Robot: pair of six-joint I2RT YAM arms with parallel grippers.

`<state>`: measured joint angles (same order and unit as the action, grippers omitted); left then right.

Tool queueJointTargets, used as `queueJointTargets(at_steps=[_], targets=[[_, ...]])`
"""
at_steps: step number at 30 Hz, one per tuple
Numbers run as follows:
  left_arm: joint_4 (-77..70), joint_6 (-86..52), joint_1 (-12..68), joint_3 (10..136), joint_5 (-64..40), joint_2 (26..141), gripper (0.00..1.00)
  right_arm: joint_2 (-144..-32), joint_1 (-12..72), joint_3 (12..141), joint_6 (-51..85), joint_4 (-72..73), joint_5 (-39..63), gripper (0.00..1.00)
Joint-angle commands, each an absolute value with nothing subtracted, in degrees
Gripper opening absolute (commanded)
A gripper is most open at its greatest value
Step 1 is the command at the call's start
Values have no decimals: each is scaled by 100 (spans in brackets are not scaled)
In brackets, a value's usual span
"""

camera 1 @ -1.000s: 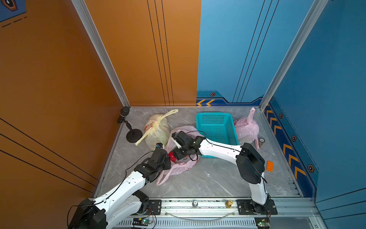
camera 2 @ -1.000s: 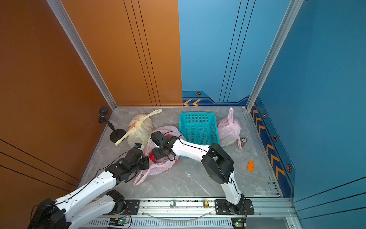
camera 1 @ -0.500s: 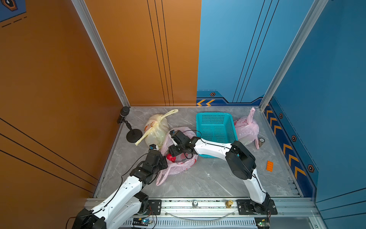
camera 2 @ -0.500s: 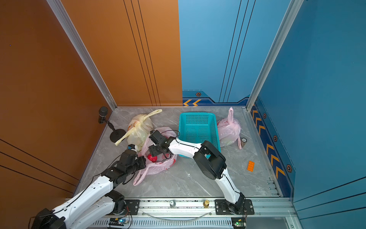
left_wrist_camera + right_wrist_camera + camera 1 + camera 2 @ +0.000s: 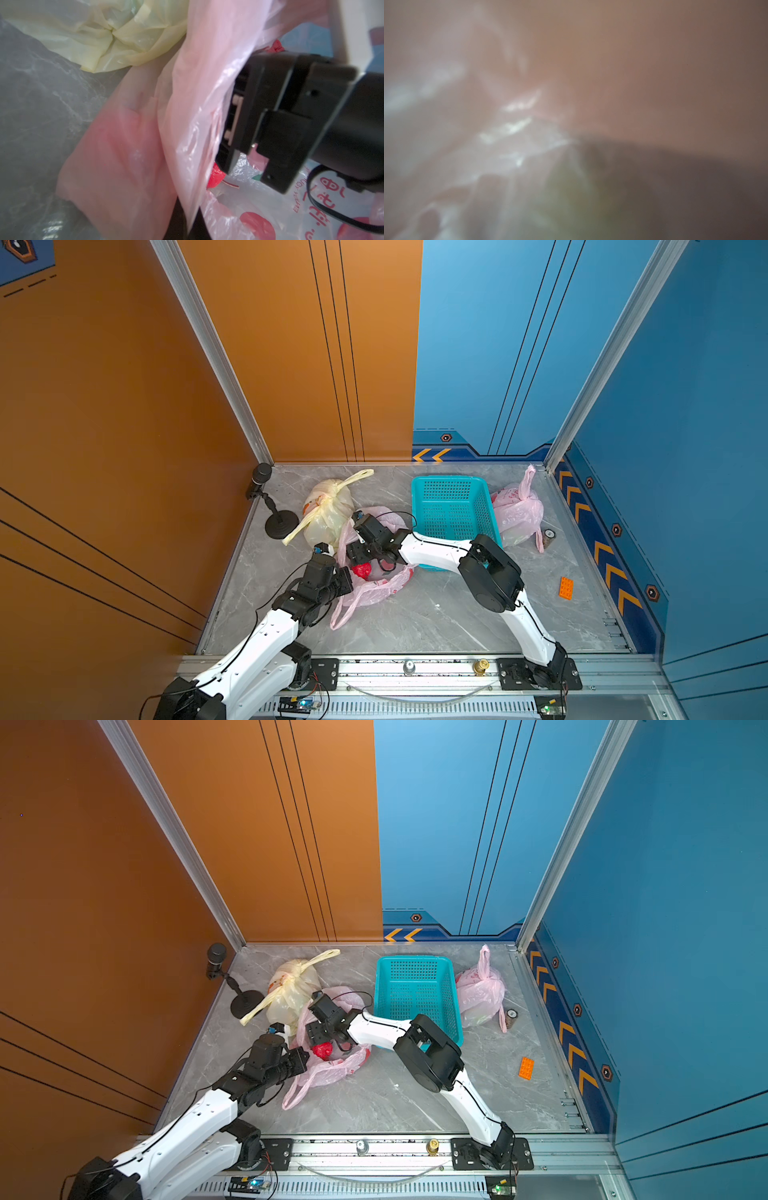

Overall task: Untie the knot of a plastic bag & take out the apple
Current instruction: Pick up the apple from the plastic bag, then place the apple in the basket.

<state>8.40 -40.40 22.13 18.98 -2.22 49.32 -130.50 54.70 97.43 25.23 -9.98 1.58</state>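
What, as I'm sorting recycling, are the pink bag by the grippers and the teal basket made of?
The pink bag: thin plastic film, translucent and glossy; it crumples and shows glints. The teal basket: probably rigid moulded plastic, smooth finish; evenly perforated walls and a straight rim.

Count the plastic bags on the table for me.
3: a yellowish knotted bag beside the microphone stand, an open pink bag just nearer the robot, and a knotted pink bag right of the teal basket. None looks hidden.
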Motion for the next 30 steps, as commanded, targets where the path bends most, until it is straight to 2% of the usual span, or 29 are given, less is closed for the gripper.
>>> queueJointTargets(at_steps=[1,3,5,10,18,22,24,26,30], targets=[[866,-4026,2160,2029,-355,4983,0,-13121,5415,9812,2602,-841,24,58],[870,-4028,2153,2048,-346,4977,0,-13077,5410,9747,2582,-709,128,44],[889,-4019,2153,2064,-333,4949,0,-12952,5374,9610,2580,-595,203,36],[1037,-3952,2145,2186,-179,4814,0,-12257,5283,9140,2451,-610,359,24],[1503,-3573,2153,2659,199,4907,0,-10999,4940,8645,1895,-1975,1412,23],[1336,-3455,2196,2766,247,5215,0,-10431,4696,8429,1677,-2145,3401,24],[1242,-3445,2268,2819,235,5401,0,-10141,4545,8396,1854,-2000,4655,24],[1206,-3436,2380,2870,284,5562,0,-9810,4434,8339,2144,-1637,5452,24],[1232,-3388,2650,2950,472,5777,0,-9118,4072,8224,2803,-710,5741,26]])
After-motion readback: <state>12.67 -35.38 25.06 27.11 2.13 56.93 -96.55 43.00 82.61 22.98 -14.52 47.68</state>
